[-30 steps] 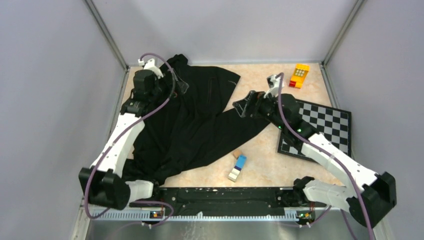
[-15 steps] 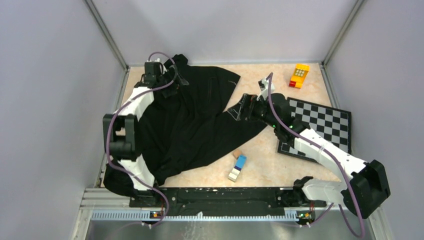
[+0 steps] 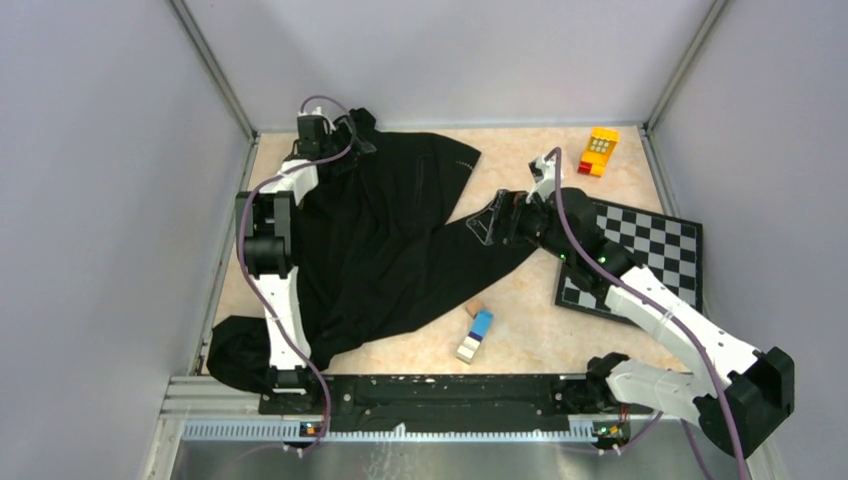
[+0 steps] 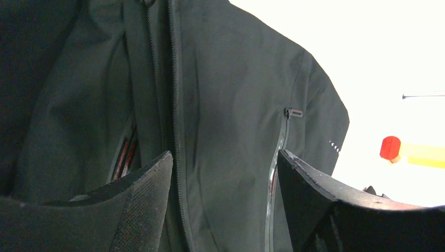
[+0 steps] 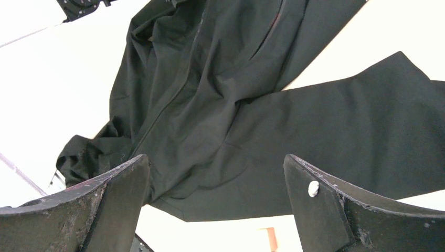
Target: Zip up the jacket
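Here the jacket [image 3: 390,240] lies rumpled over the left half of the table [image 3: 530,310], from the far-left corner down to the near-left edge, with one sleeve stretching toward the middle. The left gripper [image 4: 225,163] hovers at the far-left corner over the jacket's zip line [image 4: 175,105], its jaws parted with nothing pinched between them. The right gripper [image 5: 218,163] hangs above the end of that sleeve, jaws spread wide and empty. A chequered board [image 3: 640,245] lies by the right edge.
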`<move>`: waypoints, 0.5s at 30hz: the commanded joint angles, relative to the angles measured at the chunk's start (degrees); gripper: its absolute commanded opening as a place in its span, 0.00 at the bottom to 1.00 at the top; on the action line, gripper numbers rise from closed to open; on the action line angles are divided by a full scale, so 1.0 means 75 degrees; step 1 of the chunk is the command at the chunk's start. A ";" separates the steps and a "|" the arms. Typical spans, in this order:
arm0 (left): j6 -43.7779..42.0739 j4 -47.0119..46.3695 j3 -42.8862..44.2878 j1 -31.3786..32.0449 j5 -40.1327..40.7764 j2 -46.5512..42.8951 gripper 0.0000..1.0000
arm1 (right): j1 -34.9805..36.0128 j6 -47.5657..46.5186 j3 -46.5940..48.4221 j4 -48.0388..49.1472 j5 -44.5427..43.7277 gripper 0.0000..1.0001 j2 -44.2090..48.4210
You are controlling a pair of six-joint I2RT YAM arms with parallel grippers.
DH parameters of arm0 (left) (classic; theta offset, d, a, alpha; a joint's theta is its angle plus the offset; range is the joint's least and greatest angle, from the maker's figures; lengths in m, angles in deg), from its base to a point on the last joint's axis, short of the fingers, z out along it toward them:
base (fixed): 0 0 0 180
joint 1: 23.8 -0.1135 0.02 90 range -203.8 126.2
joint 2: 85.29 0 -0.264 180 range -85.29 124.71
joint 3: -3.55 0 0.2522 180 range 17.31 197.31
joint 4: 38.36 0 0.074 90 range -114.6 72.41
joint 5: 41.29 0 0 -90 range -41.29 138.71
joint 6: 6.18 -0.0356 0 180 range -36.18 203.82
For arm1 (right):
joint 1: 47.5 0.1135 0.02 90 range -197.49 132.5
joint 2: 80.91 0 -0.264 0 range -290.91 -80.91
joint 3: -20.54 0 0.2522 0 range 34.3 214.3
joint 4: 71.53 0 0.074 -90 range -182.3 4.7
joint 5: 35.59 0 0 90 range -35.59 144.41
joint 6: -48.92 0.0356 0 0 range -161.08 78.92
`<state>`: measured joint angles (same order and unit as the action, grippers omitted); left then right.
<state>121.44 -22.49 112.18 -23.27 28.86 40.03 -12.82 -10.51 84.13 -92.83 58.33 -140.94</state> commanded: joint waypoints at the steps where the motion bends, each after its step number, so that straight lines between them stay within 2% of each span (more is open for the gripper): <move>1: -0.0018 -0.0626 0.0831 -0.0013 -0.0414 0.0353 0.69 | -0.0115 -0.0343 0.0543 -0.0274 -0.0254 0.96 0.0009; 2: -0.0074 -0.0699 0.0858 -0.0013 -0.0496 0.0417 0.60 | -0.0112 -0.0347 0.0580 -0.0284 -0.0309 0.96 -0.0062; 3: -0.0132 -0.0743 0.0847 -0.0007 -0.0548 0.0434 0.56 | -0.0112 -0.0363 0.0607 -0.0266 -0.0322 0.96 -0.0142; 6: -0.0241 -0.0731 0.0818 -0.0013 -0.0384 0.0498 0.49 | -0.0162 -0.0410 0.0841 -0.0318 -0.0171 0.96 -0.0534; 9: -0.0308 -0.0803 0.0773 -0.0007 -0.0306 0.0549 0.48 | -0.0205 -0.0462 0.1194 -0.0614 0.0140 0.96 -0.1067; 15: -0.0400 -0.0857 0.0890 0.0011 -0.0385 0.0994 0.54 | -0.0328 -0.0473 0.1263 -0.0571 0.0351 0.95 -0.1651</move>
<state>119.50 -26.05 116.31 -23.27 26.85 44.62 -14.02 -13.31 91.05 -97.20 59.29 -151.65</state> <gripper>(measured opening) 0.534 0.957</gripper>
